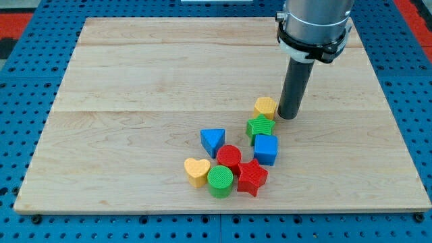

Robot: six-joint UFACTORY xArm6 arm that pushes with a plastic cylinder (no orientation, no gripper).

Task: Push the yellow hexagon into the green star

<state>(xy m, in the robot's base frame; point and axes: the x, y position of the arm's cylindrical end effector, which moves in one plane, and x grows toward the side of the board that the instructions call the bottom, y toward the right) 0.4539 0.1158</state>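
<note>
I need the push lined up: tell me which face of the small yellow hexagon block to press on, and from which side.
Press the upper flat top-right face of the small yellow hexagon block, coming from the view's top. The ridged green star block sits right below it, about touching, so a short downward push should drive it in. My tip is beside the hexagon's right and would first have to move up and around.

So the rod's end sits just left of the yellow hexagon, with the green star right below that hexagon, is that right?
Not quite. In the camera view my tip sits just to the right of the yellow hexagon, not its left. The rest holds: the green star lies right below that hexagon, the two looking in contact.
</note>
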